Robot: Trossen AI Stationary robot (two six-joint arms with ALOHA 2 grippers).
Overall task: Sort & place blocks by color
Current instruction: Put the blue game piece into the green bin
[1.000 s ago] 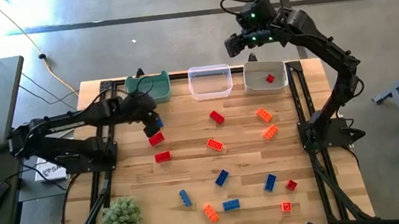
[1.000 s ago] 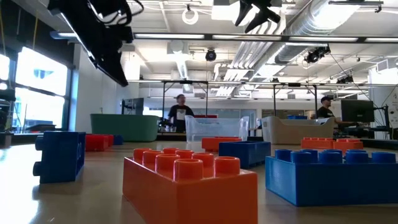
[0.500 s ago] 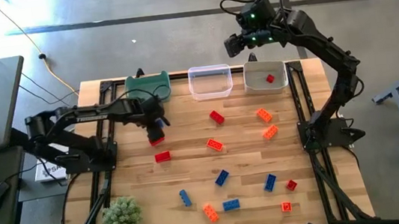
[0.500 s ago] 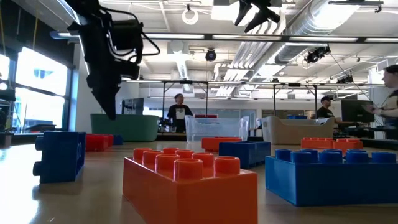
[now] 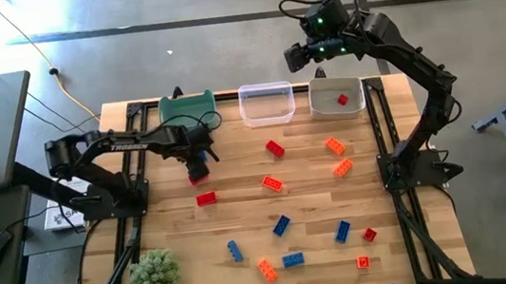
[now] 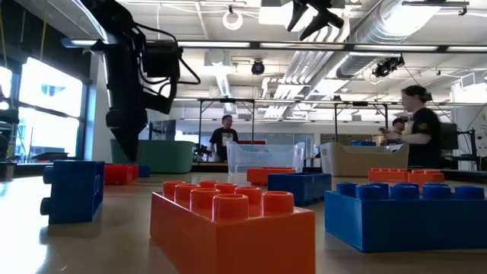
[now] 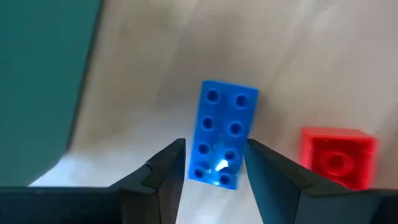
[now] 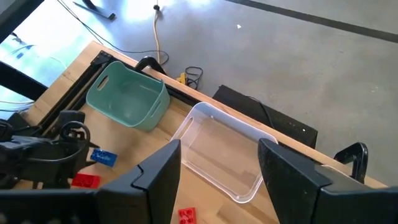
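blue block [image 7: 221, 134] | high view: hidden under left tool [image 5: 199, 156] | grip contact unclear

You will find almost no readable text in these views. The left arm [image 5: 124, 145] carries pale lettering along its forearm link in the high view, and it reads TROSSEN. A white sheet [image 5: 59, 218] lying under the left arm's base, just beside the counter [image 5: 243, 220] edge, shows dark printed letters; these are partly covered and you cannot read them with confidence. No label, brand, number or sign can be read on the blocks, the bins, the right arm or the room behind the counter.
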